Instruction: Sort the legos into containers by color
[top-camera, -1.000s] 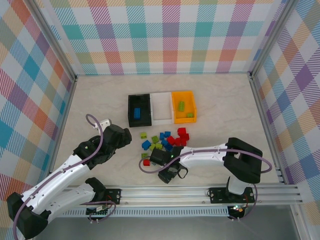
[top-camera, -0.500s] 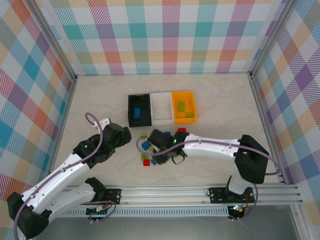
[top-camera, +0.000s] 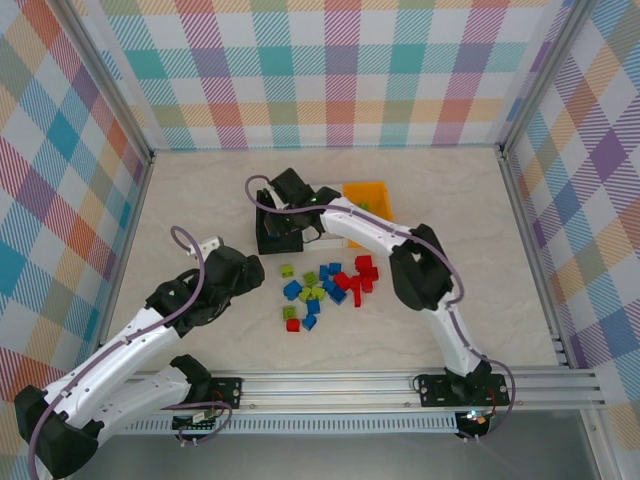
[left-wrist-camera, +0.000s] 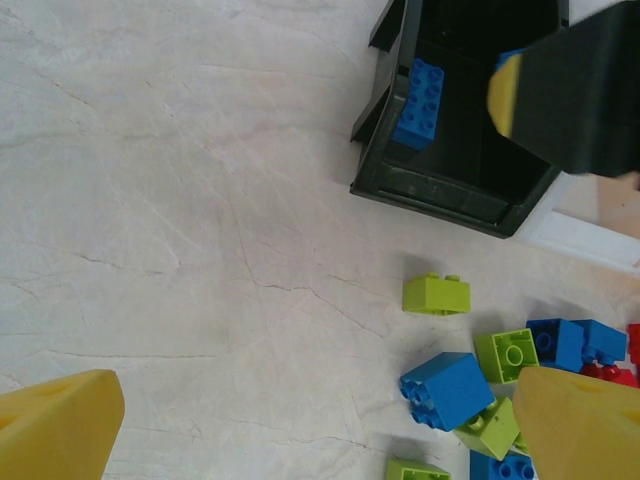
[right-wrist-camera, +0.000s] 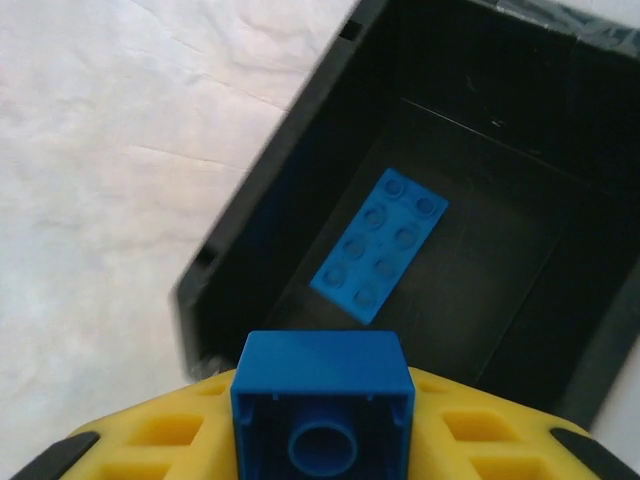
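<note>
**Inspector:** Right claw, state?
**Assessor:** The right claw is closed narrow on a blue brick, whose hollow underside faces the wrist camera.
**Inspector:** Position?
**Assessor:** It is held over the black bin. A flat blue brick lies on the bin floor below.
**Inspector:** Left claw?
**Assessor:** The left claw is spread fully wide, with nothing between its yellow fingers. It hangs above the table, just beside the heap.
**Inspector:** Remaining stock?
**Assessor:** The loose bricks, blue, red and lime, are clustered on the table in front of the bins. The orange bin is partly behind the right arm, so I cannot tell its contents.
</note>
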